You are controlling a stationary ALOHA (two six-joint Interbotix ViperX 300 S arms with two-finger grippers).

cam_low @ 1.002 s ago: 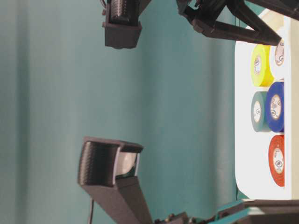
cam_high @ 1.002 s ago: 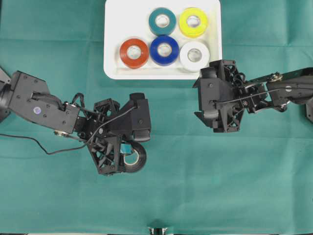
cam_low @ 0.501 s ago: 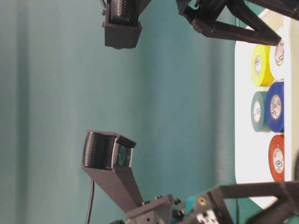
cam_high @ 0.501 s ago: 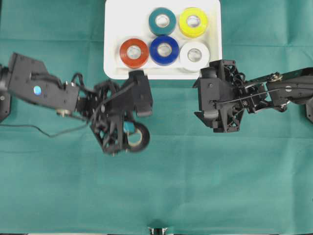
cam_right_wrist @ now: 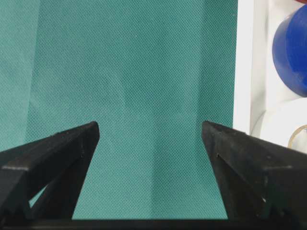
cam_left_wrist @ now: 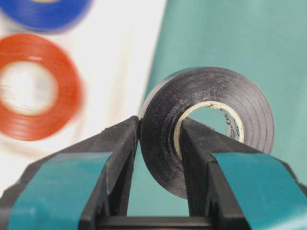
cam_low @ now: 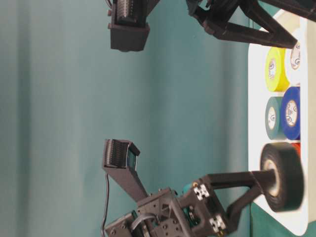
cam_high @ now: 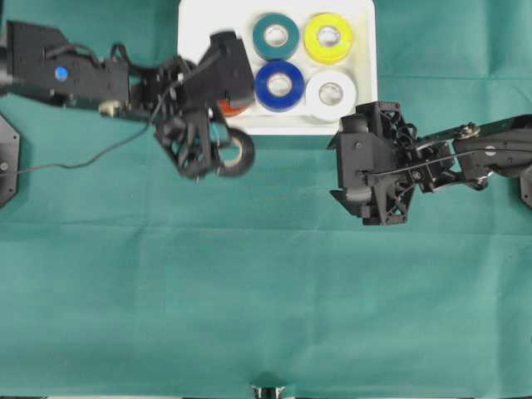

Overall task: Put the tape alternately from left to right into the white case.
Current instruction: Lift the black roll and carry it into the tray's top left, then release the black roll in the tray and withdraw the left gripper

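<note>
The left gripper [cam_high: 223, 150] is clamped on the black roll [cam_high: 236, 153]: in the left wrist view one finger [cam_left_wrist: 117, 153] presses the outside of the roll and the other sits inside the pale core, so the wall of the roll is pinched between them. A second ago this gripper held the same roll lower down over the green cloth [cam_high: 266, 299], well apart from the white case [cam_high: 193, 50]. Now the arm has swung up toward the case, and the roll hangs at the case's near edge, at its left corner. In the table-level view the roll stands upright on edge [cam_low: 281, 176], lifted, in front of the orange-red roll [cam_low: 296, 148].

The right gripper [cam_high: 366, 179] has not moved since the earlier picture. Its jaws stand wide apart and grasp nothing; it hovers over the cloth just beside the case's right corner.

Farther back, inside the case, the orange-red roll [cam_left_wrist: 36, 86], the blue roll [cam_high: 279, 86] and the white roll [cam_high: 330, 93] lie flat in the near row, as before. Behind them lie the teal roll [cam_high: 276, 36] and the yellow roll [cam_high: 328, 37].
</note>
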